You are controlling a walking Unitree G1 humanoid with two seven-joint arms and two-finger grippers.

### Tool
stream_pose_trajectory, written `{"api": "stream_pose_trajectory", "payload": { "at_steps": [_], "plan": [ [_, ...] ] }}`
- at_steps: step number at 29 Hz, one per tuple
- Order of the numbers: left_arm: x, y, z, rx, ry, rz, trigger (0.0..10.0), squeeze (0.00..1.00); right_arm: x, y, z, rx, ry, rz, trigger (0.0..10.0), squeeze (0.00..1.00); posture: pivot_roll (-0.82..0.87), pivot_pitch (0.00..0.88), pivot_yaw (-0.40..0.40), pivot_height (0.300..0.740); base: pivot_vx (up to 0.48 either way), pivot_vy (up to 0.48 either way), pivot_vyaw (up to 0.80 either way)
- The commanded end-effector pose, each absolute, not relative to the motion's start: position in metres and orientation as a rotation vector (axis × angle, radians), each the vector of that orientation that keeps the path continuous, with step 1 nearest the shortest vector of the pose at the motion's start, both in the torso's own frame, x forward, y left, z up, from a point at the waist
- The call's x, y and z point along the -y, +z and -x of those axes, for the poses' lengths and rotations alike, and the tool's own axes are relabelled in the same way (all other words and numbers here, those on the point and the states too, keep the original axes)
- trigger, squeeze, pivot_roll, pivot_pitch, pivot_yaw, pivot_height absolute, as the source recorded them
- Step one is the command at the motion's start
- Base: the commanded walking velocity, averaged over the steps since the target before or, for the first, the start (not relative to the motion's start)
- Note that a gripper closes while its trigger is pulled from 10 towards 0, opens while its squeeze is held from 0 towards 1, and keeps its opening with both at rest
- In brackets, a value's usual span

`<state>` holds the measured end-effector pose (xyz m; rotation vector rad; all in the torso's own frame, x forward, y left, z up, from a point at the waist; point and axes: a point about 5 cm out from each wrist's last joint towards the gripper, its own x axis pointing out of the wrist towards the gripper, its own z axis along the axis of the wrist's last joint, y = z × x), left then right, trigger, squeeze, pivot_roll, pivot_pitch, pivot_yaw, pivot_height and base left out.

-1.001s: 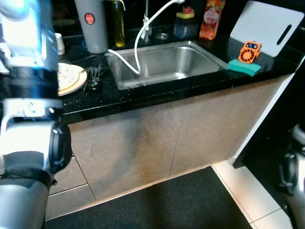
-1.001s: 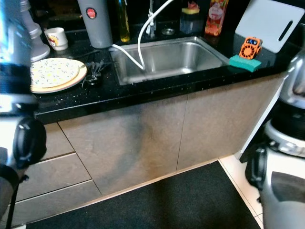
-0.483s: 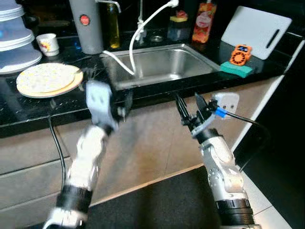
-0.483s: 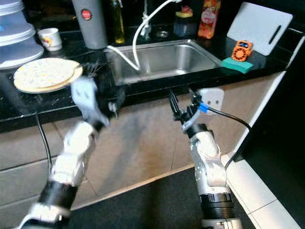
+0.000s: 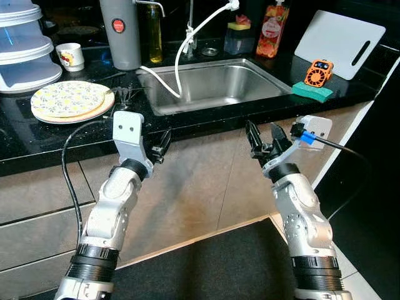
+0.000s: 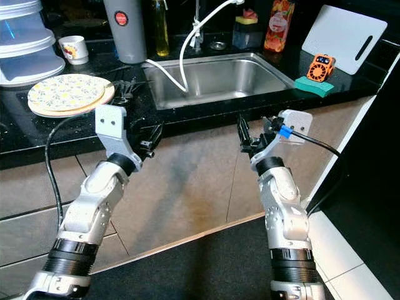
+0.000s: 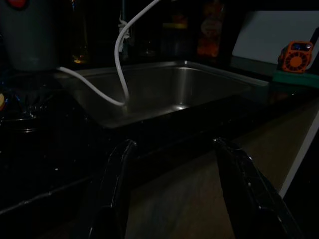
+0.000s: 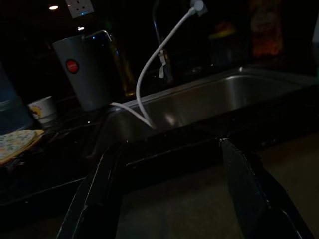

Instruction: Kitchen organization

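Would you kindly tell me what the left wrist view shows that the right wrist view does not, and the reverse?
Left wrist view: the open left end effector and the small orange round-faced gadget on the black counter. Right wrist view: the open right end effector, the small white cup and the floral patterned plate. Shared: the stainless steel sink, the white hose hanging into it, and the grey cylindrical canister with a red button.

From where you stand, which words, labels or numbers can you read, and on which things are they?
None can be read.
Red bottle: label too blurred to read.
Grey canister: red round badge, no letters legible.
Cup: print too small.
Orange gadget: blue display, unreadable.
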<state>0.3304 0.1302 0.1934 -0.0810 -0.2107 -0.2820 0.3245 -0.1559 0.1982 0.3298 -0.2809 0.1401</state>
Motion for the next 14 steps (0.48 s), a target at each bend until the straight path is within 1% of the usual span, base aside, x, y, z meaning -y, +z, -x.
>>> {"api": "stream_pose_trajectory", "payload": {
  "at_steps": [1,3,6,8,9,11,12,14],
  "plan": [
    [-0.131,0.194,-0.329,0.186,-0.270,0.075,10.0,0.00,0.156,0.202,-0.324,0.280,0.143,-0.362,10.0,0.00,0.01,0.000,-0.005,0.740,0.000,0.000,0.00],
    [-0.131,0.193,-0.328,0.178,-0.262,0.067,10.0,0.00,0.155,0.201,-0.324,0.274,0.151,-0.384,10.0,0.00,0.01,0.000,-0.007,0.740,0.000,0.000,0.00],
    [-0.131,0.187,-0.328,0.191,-0.254,-0.052,10.0,0.00,0.155,0.196,-0.326,0.244,0.163,-0.414,10.0,0.00,0.01,0.000,-0.015,0.740,0.000,0.000,0.00],
    [-0.132,0.184,-0.328,0.193,-0.246,-0.083,10.0,0.00,0.156,0.193,-0.326,0.226,0.161,-0.427,10.0,0.00,0.01,0.000,-0.015,0.740,0.000,0.000,0.00],
    [-0.137,0.179,-0.329,0.170,-0.223,-0.093,10.0,0.00,0.157,0.183,-0.327,0.171,0.146,-0.428,10.0,0.00,0.01,0.000,-0.015,0.740,0.000,0.000,0.00],
    [-0.137,0.179,-0.329,0.170,-0.223,-0.093,10.0,0.00,0.157,0.183,-0.327,0.171,0.146,-0.428,10.0,0.00,0.01,0.000,-0.015,0.740,0.000,0.000,0.00],
    [-0.140,0.176,-0.330,0.151,-0.214,-0.096,10.0,0.00,0.159,0.177,-0.327,0.129,0.128,-0.413,10.0,0.00,0.02,0.000,-0.021,0.740,0.000,0.000,0.00],
    [-0.141,0.172,-0.330,0.138,-0.210,-0.102,10.0,0.00,0.161,0.174,-0.327,0.122,0.109,-0.398,10.0,0.00,0.02,0.000,-0.022,0.740,0.000,0.000,0.00]
  ]
}}
